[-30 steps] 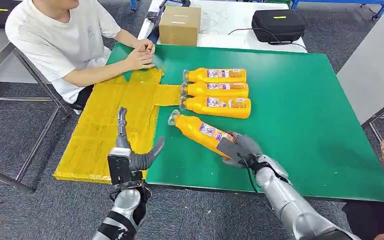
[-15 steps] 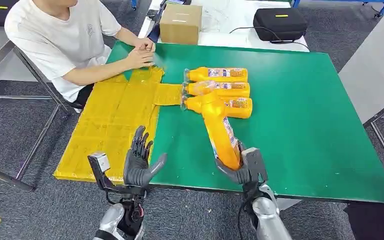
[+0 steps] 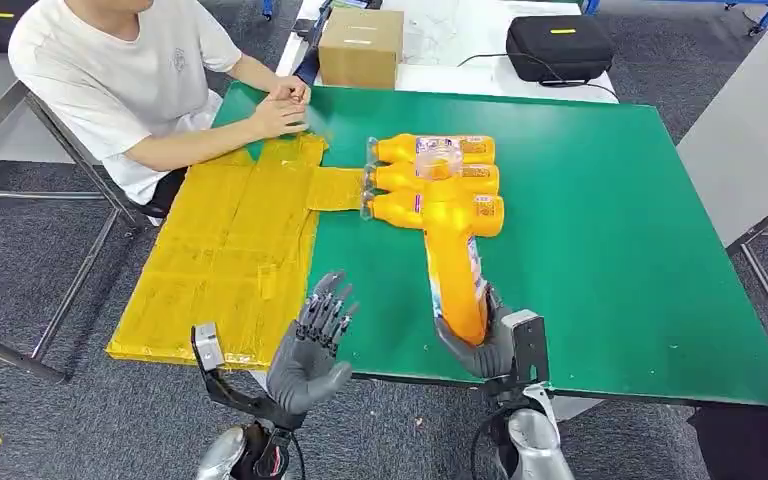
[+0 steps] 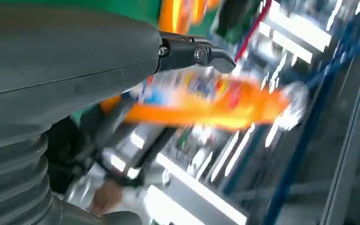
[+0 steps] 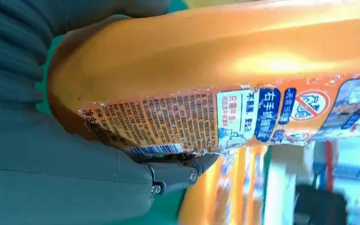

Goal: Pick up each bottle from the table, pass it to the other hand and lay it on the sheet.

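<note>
While right hand [image 3: 487, 345] grips base of orange plastic bottle with printed label [image 3: 452, 262], bottle raised above green surface [image 3: 610, 250], clear cap end pointing away from robot. Left hand [image 3: 312, 350] beside it, empty, fingers [image 3: 328, 305] spread apart. Three more orange bottles [image 3: 438, 180] lying side by side on surface. Yellow sheet [image 3: 225, 250] to left; seated person's hands [image 3: 285, 108] resting at its far end.

Held bottle [image 4: 206, 105] clear in right wrist view, label readable.
</note>
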`<state>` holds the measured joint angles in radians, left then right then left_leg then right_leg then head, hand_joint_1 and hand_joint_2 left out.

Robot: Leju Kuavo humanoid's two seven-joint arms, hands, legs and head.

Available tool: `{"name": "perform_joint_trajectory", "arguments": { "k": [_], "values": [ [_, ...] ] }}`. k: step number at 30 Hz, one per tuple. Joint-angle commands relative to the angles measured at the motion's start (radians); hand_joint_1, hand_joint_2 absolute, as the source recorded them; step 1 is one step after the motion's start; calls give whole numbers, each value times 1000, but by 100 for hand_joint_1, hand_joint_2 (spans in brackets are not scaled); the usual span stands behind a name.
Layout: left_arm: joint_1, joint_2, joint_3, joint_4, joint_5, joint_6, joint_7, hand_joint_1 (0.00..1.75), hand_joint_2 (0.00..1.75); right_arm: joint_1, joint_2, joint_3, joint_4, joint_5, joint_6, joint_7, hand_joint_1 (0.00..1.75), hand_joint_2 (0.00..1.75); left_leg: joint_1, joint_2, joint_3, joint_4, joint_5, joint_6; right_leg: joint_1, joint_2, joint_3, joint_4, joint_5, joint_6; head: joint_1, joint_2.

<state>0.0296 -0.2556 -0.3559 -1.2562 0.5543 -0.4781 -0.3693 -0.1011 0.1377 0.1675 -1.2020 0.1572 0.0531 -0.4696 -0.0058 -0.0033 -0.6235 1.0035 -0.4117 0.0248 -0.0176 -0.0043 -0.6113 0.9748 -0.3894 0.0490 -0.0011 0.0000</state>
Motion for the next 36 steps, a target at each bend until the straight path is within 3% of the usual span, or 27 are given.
{"name": "perform_joint_trajectory", "arguments": {
  "k": [1, 5, 12, 19, 26, 27, 28, 29, 30, 31, 32, 33, 36],
  "values": [
    [-51, 24, -28, 53, -125, 67, -24, 0, 175, -44, 22, 316, 67, 228, 12, -23, 175, 175, 2, 4, 6, 0, -3, -2, 2, 4, 4, 0, -1, -3, 0, 0],
    [-67, 6, -6, 28, -154, 109, -21, 0, 175, -49, 28, 428, 60, 307, -36, -56, 175, 175, 2, 3, 4, 1, -2, -2, 2, 3, 2, 0, -1, -3, 1, 0],
    [-91, -1, -26, 40, -195, 147, -17, 0, 175, -119, 18, 542, 120, 342, -23, -67, 175, 175, 1, 1, 3, -1, 0, -2, 1, 1, 2, 0, -1, -2, 0, 0],
    [-94, 0, -11, 8, -212, 185, -40, 0, 175, -96, 16, 570, 98, 353, -65, -66, 175, 175, 2, 0, 5, 1, -2, -3, 2, 0, 5, 0, -3, -3, 1, 0],
    [-86, 4, 13, -49, -106, 86, -2, 0, 175, -116, -8, 573, 192, 349, -28, -45, 175, 175, 2, -1, 5, 0, 0, -2, 2, -1, 5, -1, -2, -2, 0, 0],
    [-84, 0, 21, -49, -80, 69, 8, 162, 175, -116, -9, 570, 208, 344, -18, -45, 175, 175, 2, -1, 2, -1, 1, -2, 1, -1, 2, -1, -1, -2, 0, 0],
    [-83, 0, 26, -52, -66, 54, 4, 175, 175, -115, -9, 568, 214, 345, -17, -46, 175, 175, 2, -1, 6, -1, -1, -3, 2, -2, 6, -1, -2, -3, 0, 0],
    [-79, 0, 38, -55, -46, 36, -2, 175, 175, -113, -12, 566, 226, 341, -11, -47, 175, 175, 2, -1, 5, -1, 0, -2, 2, -2, 4, -1, -2, -2, 0, 0],
    [-74, 1, 46, -62, -29, 17, -6, 175, 175, -108, -13, 560, 230, 340, -11, -45, 131, 175, 2, -1, 4, -1, 0, -2, 2, -2, 4, -1, -1, -2, 0, 0],
    [-68, 0, 54, -70, -7, -9, -7, 175, 175, -101, -15, 553, 233, 334, -1, -34, 40, 175, 3, -2, 6, 0, -1, -3, 2, -2, 6, -1, -3, -3, 0, 0],
    [-67, 1, 55, -70, -7, -10, -6, 175, 175, -100, -17, 552, 233, 334, -2, -34, 40, 175, 2, -2, 5, -1, 0, -2, 2, -2, 5, -1, -2, -2, 0, 0],
    [-60, 3, 58, -82, 11, -34, -10, 175, 175, -96, -20, 552, 230, 334, 0, -33, 0, 175, 2, -1, 4, -1, 0, -2, 2, -2, 4, -1, -2, -2, 0, 0],
    [-46, 9, 69, -95, 33, -84, -22, 175, 175, -73, -25, 533, 204, 322, 6, -29, 0, 175, 2, -3, 4, -1, 0, -2, 2, -4, 4, -1, -2, -2, 0, 0]
  ]
}}
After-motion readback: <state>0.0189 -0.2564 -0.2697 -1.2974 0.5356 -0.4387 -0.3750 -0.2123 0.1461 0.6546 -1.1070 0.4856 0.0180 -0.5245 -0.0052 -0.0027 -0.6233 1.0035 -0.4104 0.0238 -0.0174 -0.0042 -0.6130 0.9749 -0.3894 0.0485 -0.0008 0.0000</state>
